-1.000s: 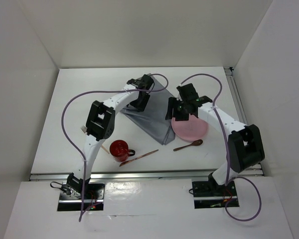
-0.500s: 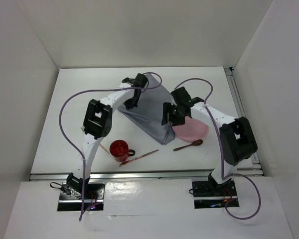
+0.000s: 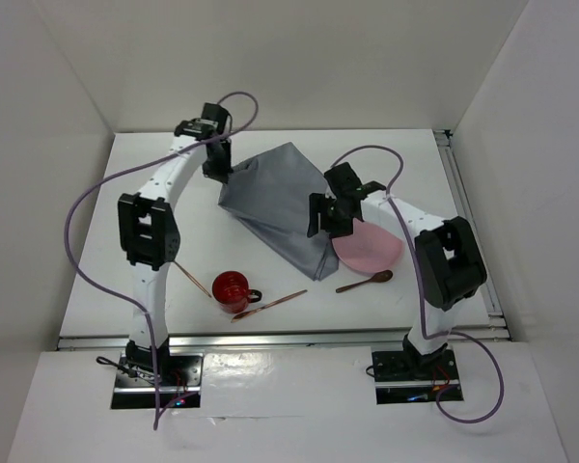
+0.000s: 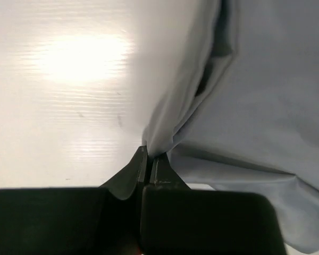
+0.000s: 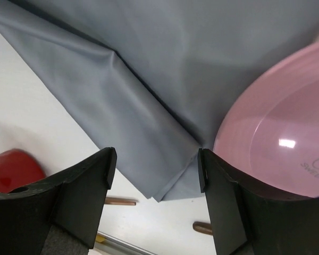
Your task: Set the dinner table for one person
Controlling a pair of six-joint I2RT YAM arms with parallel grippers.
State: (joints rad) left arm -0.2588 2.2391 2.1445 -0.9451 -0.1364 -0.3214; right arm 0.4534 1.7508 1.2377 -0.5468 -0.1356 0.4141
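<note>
The dinner table [image 3: 198, 227] lies before both arms. On it, the left gripper [image 4: 149, 159], closed tight on a corner of the grey placemat [image 3: 280, 207], has pulled the cloth wider toward far-left — so the spreading is probably almost finished. The right gripper [image 5: 155, 164] hangs wide open beside the pink plate [image 3: 372, 246].

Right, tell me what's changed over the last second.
The left gripper, shut on a corner of the grey placemat, swung left and farther away, pulling the cloth out wider. The open right gripper shifted left over the placemat's right edge. The pink plate, red mug and spoon stayed put.
</note>
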